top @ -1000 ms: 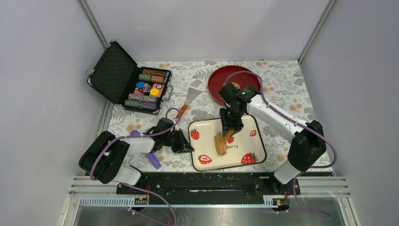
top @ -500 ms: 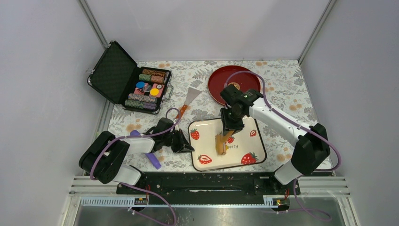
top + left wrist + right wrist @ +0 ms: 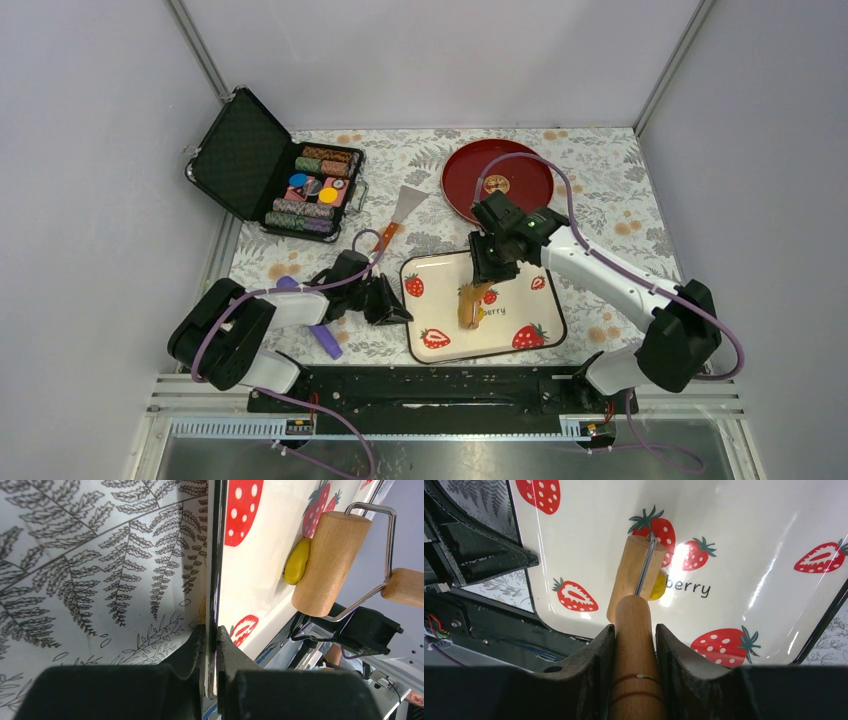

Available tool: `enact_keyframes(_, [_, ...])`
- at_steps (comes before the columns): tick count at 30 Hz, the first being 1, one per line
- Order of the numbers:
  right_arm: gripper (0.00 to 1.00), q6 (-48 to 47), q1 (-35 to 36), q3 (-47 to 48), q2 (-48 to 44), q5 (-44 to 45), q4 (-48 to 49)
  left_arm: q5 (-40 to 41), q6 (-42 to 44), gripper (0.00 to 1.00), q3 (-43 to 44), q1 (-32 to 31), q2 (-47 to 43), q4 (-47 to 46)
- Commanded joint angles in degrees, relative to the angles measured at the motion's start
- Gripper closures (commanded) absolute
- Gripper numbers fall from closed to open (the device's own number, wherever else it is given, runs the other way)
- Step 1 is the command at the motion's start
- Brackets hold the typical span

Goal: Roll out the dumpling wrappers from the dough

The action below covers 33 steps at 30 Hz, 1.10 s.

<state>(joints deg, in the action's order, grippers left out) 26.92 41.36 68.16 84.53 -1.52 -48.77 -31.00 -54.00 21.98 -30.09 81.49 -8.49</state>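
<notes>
One readable word: "berry" lettering (image 3: 688, 586), dark on the cream tray (image 3: 749, 540), with red strawberries printed around it. Chips in the open black case (image 3: 245, 155) are too small to read. The tray sits on a table cover (image 3: 600, 190) with a grey fern and flower print, inside a booth with plain grey walls. Also on the cover: a red plate (image 3: 525, 185) at the far side, a spatula (image 3: 405, 208) between case and tray, and a purple item (image 3: 325, 340) by my left arm. My left pincer (image 3: 211, 635) is fully closed, pinching the tray's left rim between both fingers. My right pincer (image 3: 634, 630) is part-way open, clamped round the wooden handle of the rolling pin (image 3: 636, 575), whose roller is down on the tray, lying slantwise across it. Dough (image 3: 658, 586) is a small yellow lump on the tray, touching the roller's side and partly tucked under it, just beside the "b" of the lettering.
</notes>
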Motion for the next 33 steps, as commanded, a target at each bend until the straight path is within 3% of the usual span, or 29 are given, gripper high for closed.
enact_keyframes(1, [1.00,-4.7,0.3,-9.3,3.2,14.0,-6.8,3.8,-0.1,1.00,-0.8,0.6,0.8,-1.0])
enact_keyframes(10, [1.00,-6.5,0.3,-12.9,0.4,13.3,-4.0,3.7,-0.2,1.00,-0.9,0.6,1.0,-1.2])
enact_keyframes(16, [1.00,-8.5,0.4,-12.6,0.0,7.7,-3.2,3.6,-0.1,1.00,-0.9,0.7,0.9,-1.2])
enact_keyframes(33, [1.00,-0.5,0.1,-10.0,-0.4,-1.0,-11.5,3.5,0.0,1.00,-0.6,0.7,1.0,-0.9])
